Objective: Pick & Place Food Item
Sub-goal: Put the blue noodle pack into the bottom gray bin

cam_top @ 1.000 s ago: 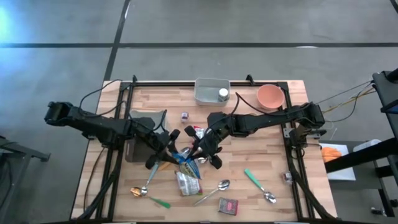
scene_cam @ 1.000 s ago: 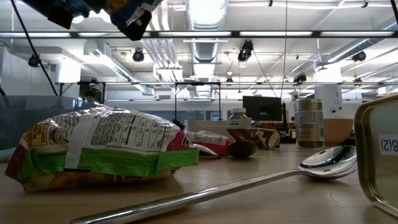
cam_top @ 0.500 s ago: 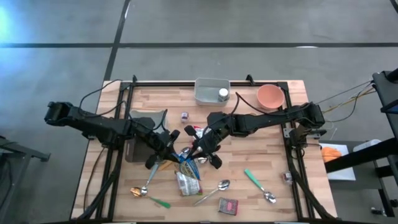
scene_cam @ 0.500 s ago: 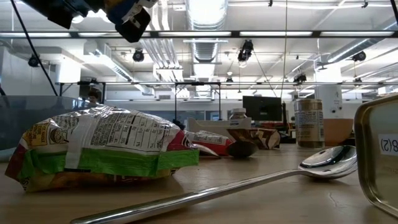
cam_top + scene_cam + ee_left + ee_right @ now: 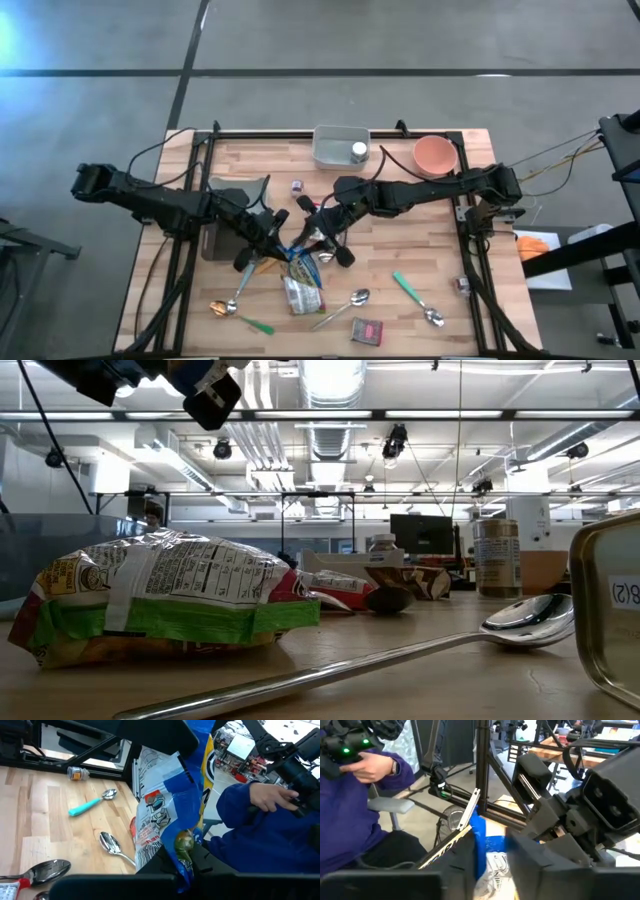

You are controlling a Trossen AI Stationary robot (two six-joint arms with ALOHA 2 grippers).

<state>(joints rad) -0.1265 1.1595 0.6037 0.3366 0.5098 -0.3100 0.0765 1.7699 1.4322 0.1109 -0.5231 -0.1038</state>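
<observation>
A blue and white snack bag (image 5: 299, 251) hangs in the air over the middle of the table, between my two grippers. My left gripper (image 5: 279, 246) reaches in from the left and is shut on it. My right gripper (image 5: 322, 236) reaches in from the right and is open. Its fingers stand on either side of the bag's blue edge (image 5: 479, 842). In the left wrist view the bag (image 5: 170, 805) rises from my fingers toward the dark right gripper (image 5: 155, 735). My left gripper pinches one end of the bag (image 5: 181, 862) between its two fingers, coming nearly level from the table's left. The bag is lifted clear of the table and reaches away from the fingers toward the right gripper. My right gripper: I cannot tell whether its fingers touch the bag's edge.
Below lies a green and white chip bag (image 5: 303, 295) with spoons (image 5: 346, 304) and a teal-handled spoon (image 5: 414, 297) around it. A small tin (image 5: 367, 331), a red packet (image 5: 320, 212), a grey container (image 5: 340, 147) and a pink bowl (image 5: 435, 155) also stand here. A person in a blue sleeve (image 5: 260, 835) sits beyond.
My right gripper has rolled at the wrist beside the blue bag while staying in place. In the low view the bag's blue corner at the top left has gone partly out of sight. My left gripper has kept its place at the bag.
</observation>
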